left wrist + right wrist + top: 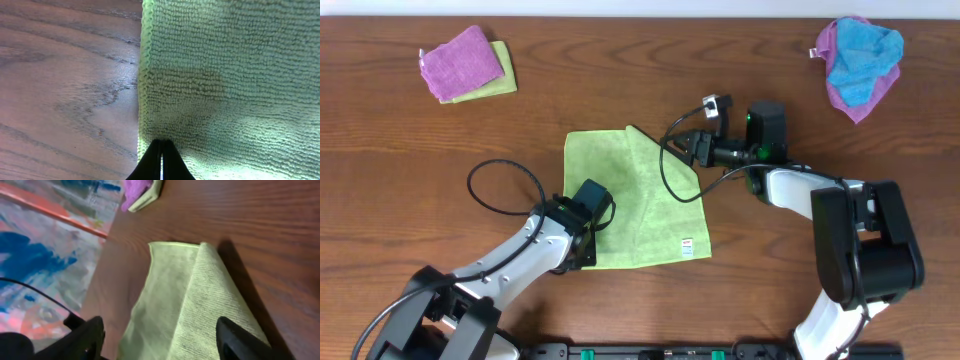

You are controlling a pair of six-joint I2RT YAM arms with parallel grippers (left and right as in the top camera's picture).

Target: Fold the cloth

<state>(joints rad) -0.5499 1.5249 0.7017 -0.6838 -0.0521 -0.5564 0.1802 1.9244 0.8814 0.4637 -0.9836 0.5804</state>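
The light green cloth (640, 215) lies flat at the table's middle, with its upper right corner folded over onto itself. My left gripper (578, 208) sits at the cloth's left edge, low down. In the left wrist view its fingers (161, 150) are pressed together on the edge of the cloth (230, 75). My right gripper (692, 147) is open above the folded upper right part. In the right wrist view its fingers (160, 330) are spread wide over the cloth (200, 305) and hold nothing.
A folded pink cloth on a yellow-green one (465, 62) lies at the back left, and it also shows in the right wrist view (137, 190). A crumpled blue and pink pile (860, 60) lies at the back right. A black cable loop (505, 190) lies left of the cloth.
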